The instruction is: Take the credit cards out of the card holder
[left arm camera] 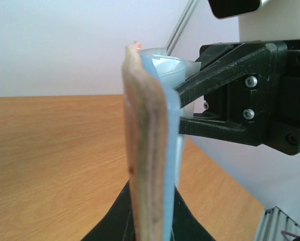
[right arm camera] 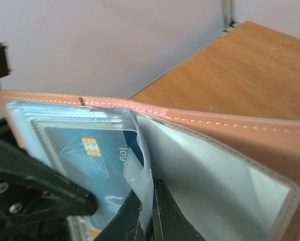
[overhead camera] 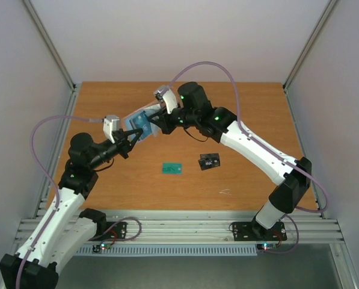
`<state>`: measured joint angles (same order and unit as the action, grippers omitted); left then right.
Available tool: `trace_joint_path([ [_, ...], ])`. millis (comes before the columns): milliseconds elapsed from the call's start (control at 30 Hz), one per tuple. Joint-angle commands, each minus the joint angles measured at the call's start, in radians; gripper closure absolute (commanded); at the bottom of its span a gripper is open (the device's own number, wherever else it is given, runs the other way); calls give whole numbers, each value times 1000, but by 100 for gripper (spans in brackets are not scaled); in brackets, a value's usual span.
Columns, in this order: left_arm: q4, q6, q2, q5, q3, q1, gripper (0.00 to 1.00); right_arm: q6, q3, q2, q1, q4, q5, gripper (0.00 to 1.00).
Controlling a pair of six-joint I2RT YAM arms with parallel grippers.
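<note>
Currently aloft: tan-pink stitched bifold card holder (overhead camera: 138, 122), light and floppy, pinched at its lower edge by the left gripper (overhead camera: 130, 138).
Dark blue chip card (right arm camera: 97, 150): thin, stiff, slick, in the clear pocket.
Right gripper (right arm camera: 145, 221): jaws pressed together on the pocket film; card edge caught or not, unclear.
Best hold, by judgement: the card's exposed edge.
Green card (overhead camera: 172, 168) and black card (overhead camera: 210, 161): flat on the wooden table (overhead camera: 257, 120).

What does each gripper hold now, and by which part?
Left gripper: the card holder, by one edge. Right gripper: shut on the clear pocket edge; whether the dark blue card is caught, unclear.
</note>
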<state>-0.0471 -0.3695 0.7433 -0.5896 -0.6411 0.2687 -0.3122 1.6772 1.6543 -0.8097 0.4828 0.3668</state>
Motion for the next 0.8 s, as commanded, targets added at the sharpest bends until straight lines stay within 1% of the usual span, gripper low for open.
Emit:
trace_joint_path([
  [0, -122, -70, -26, -46, -6, 3, 99, 1, -69, -65, 78, -86, 265, 96],
  [33, -98, -63, -26, -17, -11, 2, 100, 8, -76, -71, 104, -77, 313, 93],
  [67, -64, -51, -24, 19, -18, 1, 100, 10, -80, -78, 128, -53, 317, 90],
  [100, -28, -30, -23, 57, -26, 2, 100, 8, -84, -86, 150, -17, 288, 87],
  [167, 72, 33, -19, 150, -38, 1, 100, 10, -87, -99, 195, 61, 141, 78],
  [267, 177, 178, -2, 331, -53, 5, 100, -9, -61, -105, 233, 196, -26, 72],
  [333, 221, 291, 16, 462, -53, 15, 100, -43, -31, -106, 232, 240, -53, 71],
  [367, 230, 398, 26, 525, -48, 22, 100, -52, -25, -108, 227, 243, -45, 70],
  [433, 230, 550, 49, 654, -30, 33, 100, -95, -23, -111, 184, 221, -2, 70],
  [467, 227, 629, 57, 687, -27, 35, 100, -133, -22, -109, 133, 205, 33, 69],
  [533, 228, 693, 62, 695, -29, 36, 100, -201, -13, -88, 46, 172, 154, 68],
  [567, 231, 687, 60, 671, -34, 36, 100, -211, -4, -68, 21, 147, 276, 68],
  [600, 242, 669, 59, 638, -41, 37, 100, -188, -1, -47, 8, 101, 395, 68],
  [633, 252, 636, 61, 609, -49, 37, 100, -112, -7, -27, 4, 20, 490, 68],
  [667, 264, 599, 64, 595, -55, 37, 100, -40, -17, -7, 3, -62, 547, 68],
  [733, 289, 522, 67, 544, -60, 37, 100, 52, -40, 24, 4, -217, 557, 70],
  [767, 299, 490, 64, 528, -61, 38, 100, 68, -45, 41, 5, -240, 533, 72],
])
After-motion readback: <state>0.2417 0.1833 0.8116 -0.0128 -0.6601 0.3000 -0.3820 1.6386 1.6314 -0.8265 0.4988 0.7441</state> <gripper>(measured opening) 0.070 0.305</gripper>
